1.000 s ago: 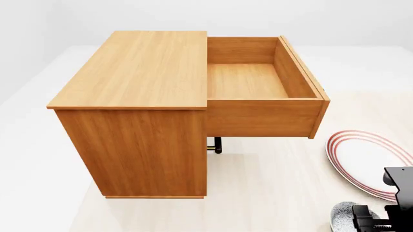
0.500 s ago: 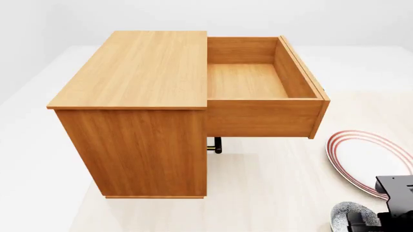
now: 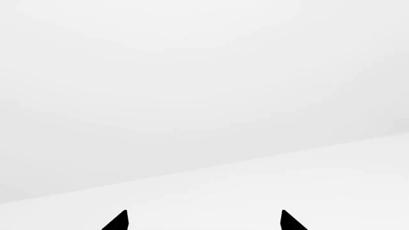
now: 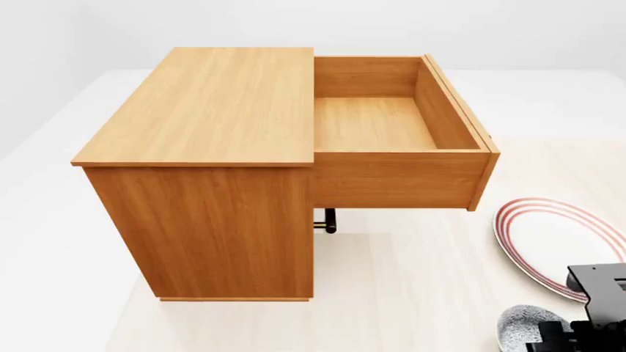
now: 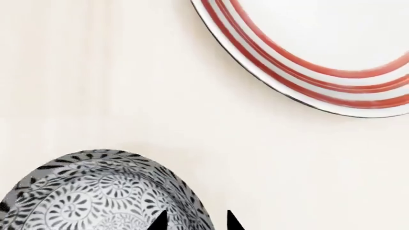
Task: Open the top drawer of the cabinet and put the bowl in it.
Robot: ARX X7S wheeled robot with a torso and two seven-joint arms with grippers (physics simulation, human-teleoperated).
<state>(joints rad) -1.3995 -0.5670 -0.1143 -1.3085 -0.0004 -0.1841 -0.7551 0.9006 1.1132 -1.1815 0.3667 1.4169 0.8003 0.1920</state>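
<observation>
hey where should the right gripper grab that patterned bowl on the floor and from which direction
Grip the bowl by its rim, coming straight down from above. It appears to sit mouth-up on the floor, so its thin upper edge is the part narrow fingers can pinch, one inside and one outside. The right gripper already grips the rim on the side nearer the plate.

black blocky right gripper (image 4: 587, 330), pointed black fingertips (image 5: 158, 221)

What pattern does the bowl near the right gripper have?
The bowl has a dense black-and-white floral scroll pattern, clearest in the right wrist view.
</observation>
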